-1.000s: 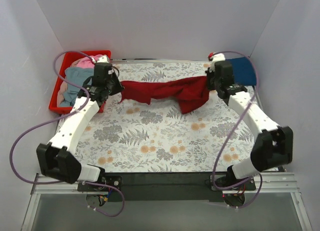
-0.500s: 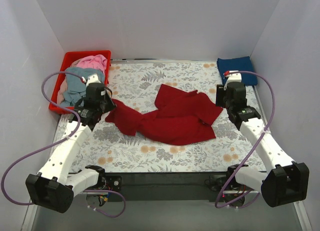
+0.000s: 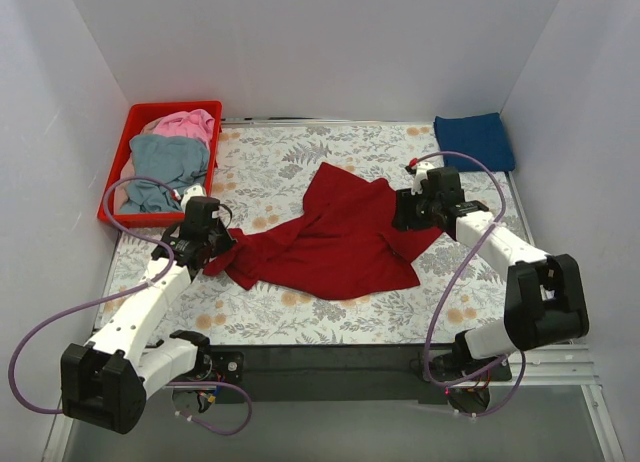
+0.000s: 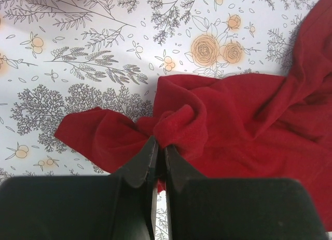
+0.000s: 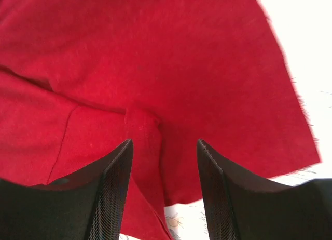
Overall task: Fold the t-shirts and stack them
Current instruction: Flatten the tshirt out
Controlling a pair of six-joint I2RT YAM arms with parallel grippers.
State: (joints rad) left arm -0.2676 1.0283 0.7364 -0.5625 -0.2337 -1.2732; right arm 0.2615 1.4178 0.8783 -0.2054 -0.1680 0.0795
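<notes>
The dark red t-shirt lies crumpled across the middle of the floral table. My left gripper is shut on a bunched fold at the shirt's left end, low over the table. At the shirt's right edge my right gripper hovers open just above the red cloth, with nothing between its fingers. A folded navy blue t-shirt rests at the back right corner. Grey-blue and pink t-shirts are piled in the basket.
The red plastic basket stands at the back left corner, on the table cover. White walls close in the back and both sides. Purple cables loop from both arms.
The red shirt, stretched in the air between both grippers a second ago, now lies on the table. My right gripper opened and let it go. Both arms came toward the near side and down.
</notes>
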